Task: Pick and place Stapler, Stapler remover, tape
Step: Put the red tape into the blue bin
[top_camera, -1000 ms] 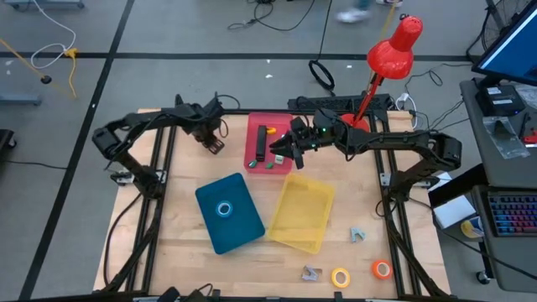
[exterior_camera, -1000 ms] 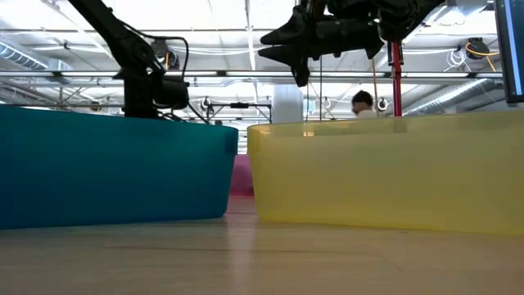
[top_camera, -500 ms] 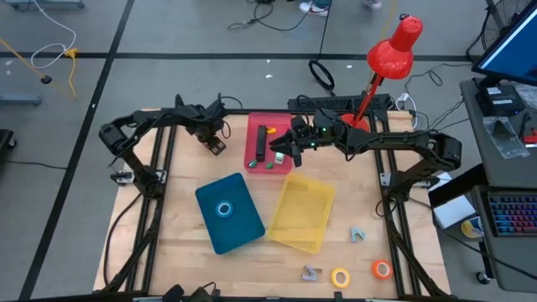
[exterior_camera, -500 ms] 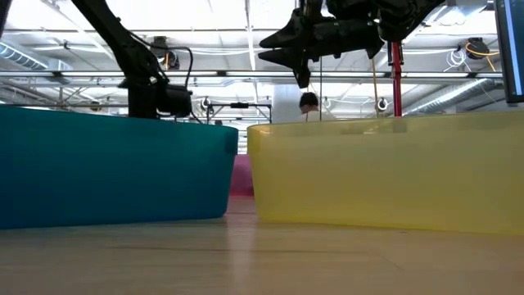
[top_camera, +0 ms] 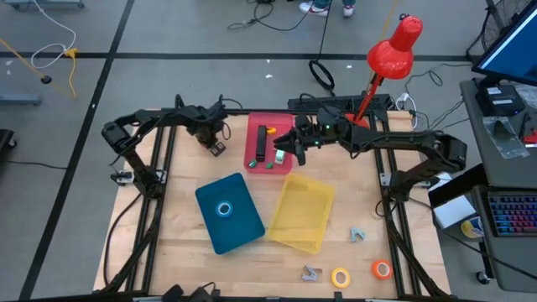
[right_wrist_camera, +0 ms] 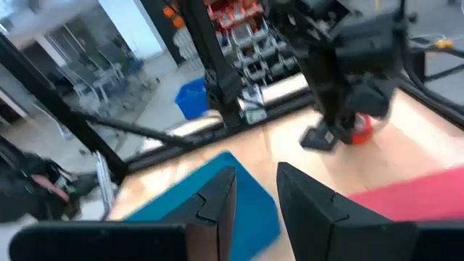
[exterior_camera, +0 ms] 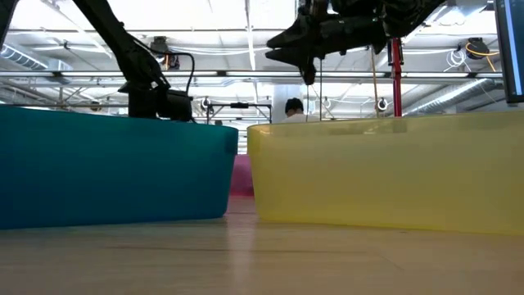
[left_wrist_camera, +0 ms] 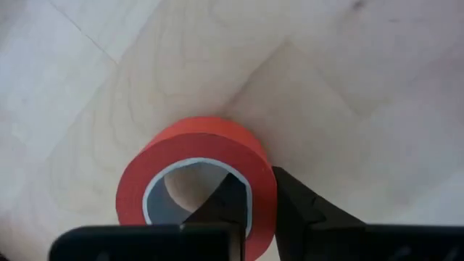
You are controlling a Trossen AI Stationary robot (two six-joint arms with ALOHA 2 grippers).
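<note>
My left gripper [top_camera: 216,147] is low over the far left part of the table, shut on a red-orange tape roll [left_wrist_camera: 196,138]. My right gripper [top_camera: 279,151] hangs open and empty over the red tray [top_camera: 252,126], where a black stapler [top_camera: 262,143] lies. A blue tape roll [top_camera: 224,209] lies in the blue tray [top_camera: 239,231]. A yellow roll [top_camera: 340,277] and an orange roll [top_camera: 382,269] lie flat near the table's near edge, with two staple removers [top_camera: 358,235] [top_camera: 312,273] close by. My left gripper pinches the wall of the red-orange roll [left_wrist_camera: 262,190], one finger [left_wrist_camera: 228,196] inside the hole and one [left_wrist_camera: 297,206] outside. It comes from above, pointing down. Whether the roll is off the table, I cannot tell.
The yellow tray [top_camera: 302,211] lies beside the blue tray in the middle of the table. Small green bits [top_camera: 270,164] lie in the red tray. A red desk lamp [top_camera: 393,50] stands at the far right corner. A person [exterior_camera: 292,107] shows in the room behind.
My left gripper has come down a little, staying low. My right gripper has drawn slightly toward the right above the red tray. A person has walked across the room behind.
</note>
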